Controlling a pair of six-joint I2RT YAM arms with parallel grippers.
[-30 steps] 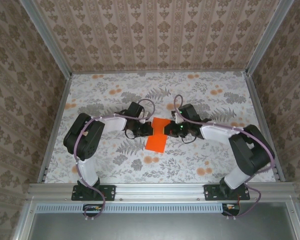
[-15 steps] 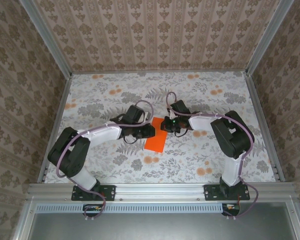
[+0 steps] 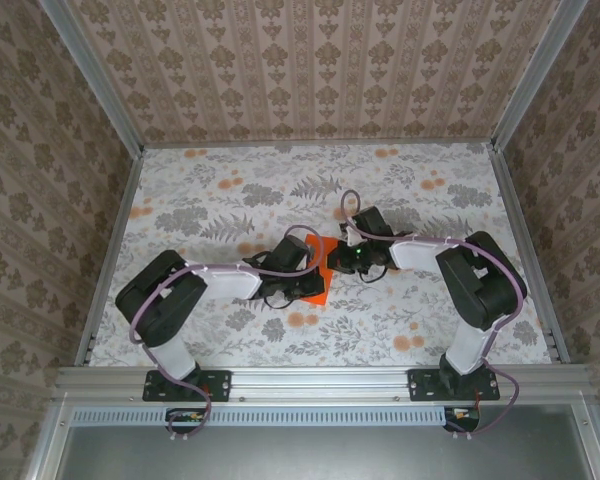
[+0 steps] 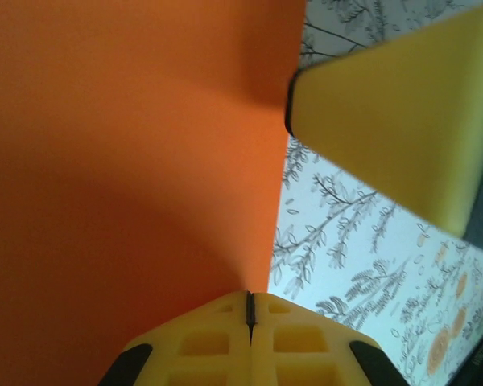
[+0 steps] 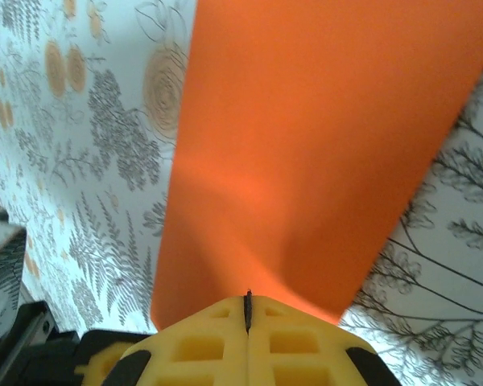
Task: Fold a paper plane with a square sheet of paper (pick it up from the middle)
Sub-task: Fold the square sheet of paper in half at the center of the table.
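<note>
**Both arms meeting at the middle of the floral worktop.**

- **Sheet:** The sheet of orange paper, a flat rectangle, lies under my two grips. Its long axis runs from the near edge toward the far wall with a slight tilt, so it lies crosswise to my arms.
- **Approach:** My left fingers reach across the sheet to near its right long edge, toward the near end. My right fingers take it from the right long edge, toward the far end.
- **Left wrist view:** The yellow pads are pressed together to a thin seam, and the paper issues straight from that seam.
- **Right wrist view:** The pads are closed on the paper in the same way, and the sheet stretches away from them over the print.
- **Judgement:** Neither arm is the nearer, since both are by the same long edge. The coming move therefore needs both to travel together, or the thin sheet may twist or tear.
</note>
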